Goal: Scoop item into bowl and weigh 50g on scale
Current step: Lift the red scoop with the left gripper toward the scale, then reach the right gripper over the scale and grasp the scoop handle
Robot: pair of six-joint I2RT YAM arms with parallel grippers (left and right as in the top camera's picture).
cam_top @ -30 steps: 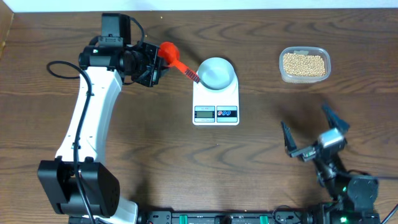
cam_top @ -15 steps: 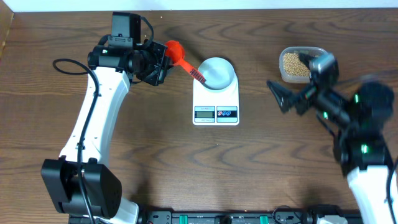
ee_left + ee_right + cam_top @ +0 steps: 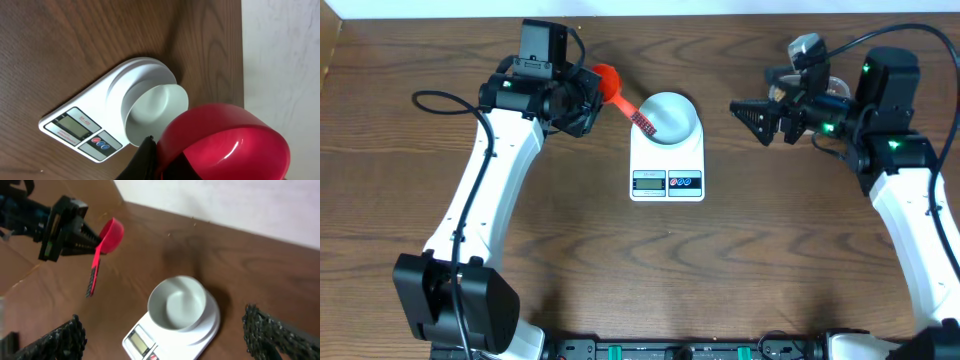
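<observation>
Left gripper (image 3: 580, 98), upper left, clamps scoop (image 3: 606, 77); right gripper (image 3: 753, 122), upper right, spread apart, fingers (image 3: 60, 341) cropped in wrist view.

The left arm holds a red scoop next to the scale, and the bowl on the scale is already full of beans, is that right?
Not quite. The left gripper does hold the red scoop beside the scale, and the bowl sits on it, but the bowl is empty: the right wrist view looks into it and shows only its bare white inside.
</observation>
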